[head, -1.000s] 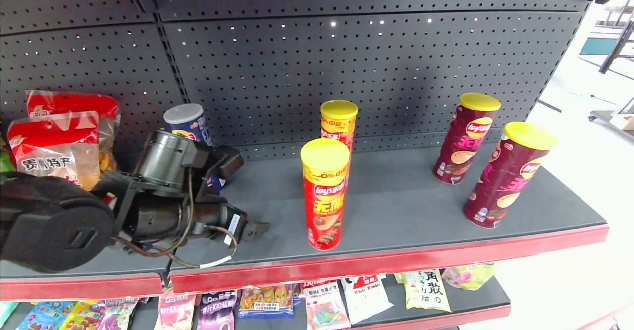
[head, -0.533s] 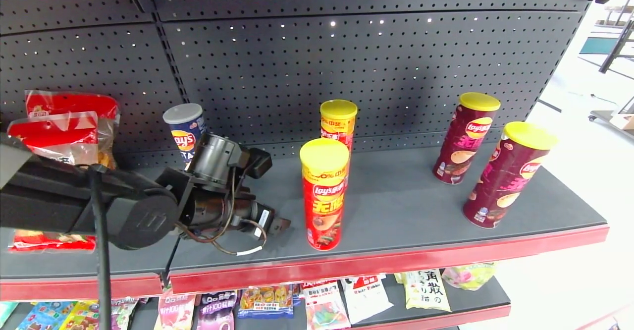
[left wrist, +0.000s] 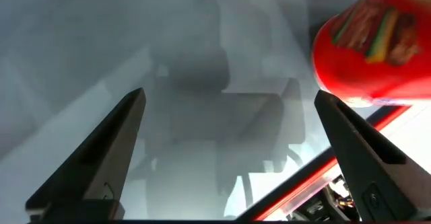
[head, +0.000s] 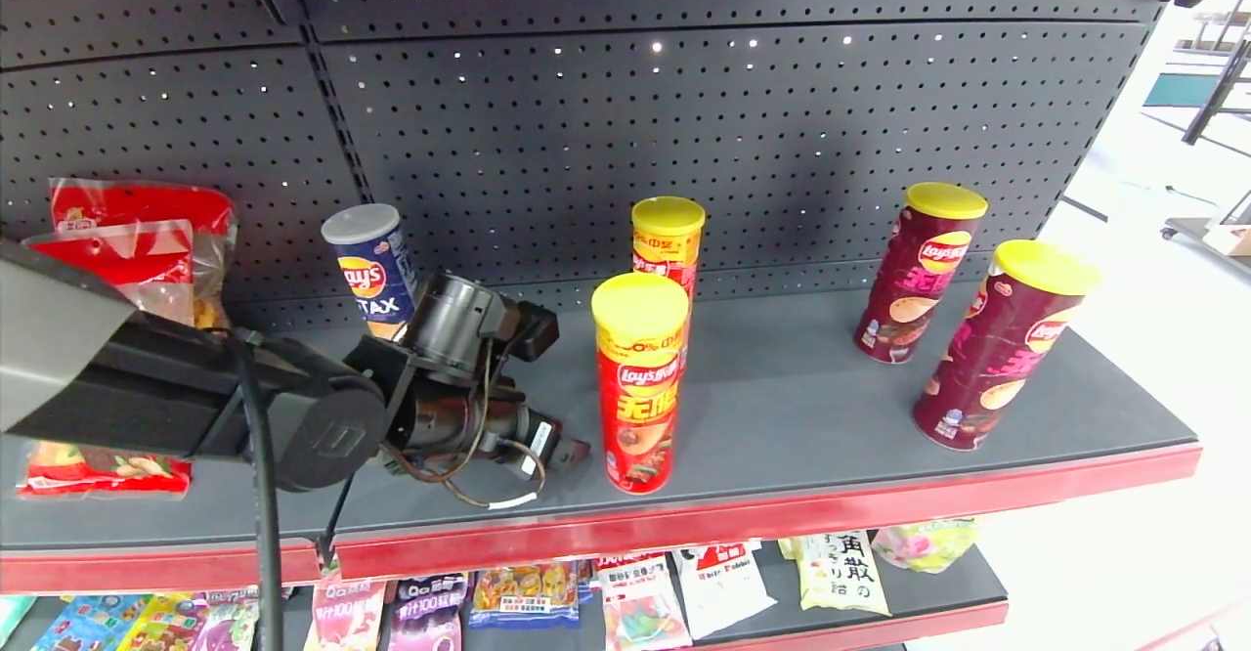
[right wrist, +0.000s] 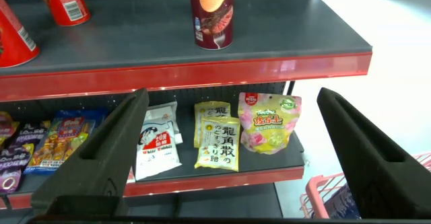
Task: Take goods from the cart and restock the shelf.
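Note:
A blue chip can (head: pixel 371 262) with a grey lid stands upright at the back left of the grey shelf (head: pixel 782 407). My left gripper (head: pixel 572 453) lies low over the shelf in front of and to the right of it, close to the base of the front red can (head: pixel 640 377). In the left wrist view the left gripper (left wrist: pixel 230 96) is open and empty, with the red can's base (left wrist: pixel 377 42) just beyond one fingertip. A second red can (head: pixel 668 238) stands behind the first. My right gripper (right wrist: pixel 234 93) is open and empty, below and in front of the shelf.
Two maroon cans (head: pixel 919 270) (head: pixel 1002 343) stand at the shelf's right end. Red snack bags (head: pixel 117 270) sit at the far left. Packets (right wrist: pixel 219 140) fill the lower shelf. A pink cart (right wrist: pixel 337 200) shows low beside the shelving. The perforated back panel (head: pixel 684 113) closes the rear.
My left arm has slid right along the shelf, away from the blue can and toward the front red can. The blue can, partly covered before, is now less hidden, though my arm still covers its base.

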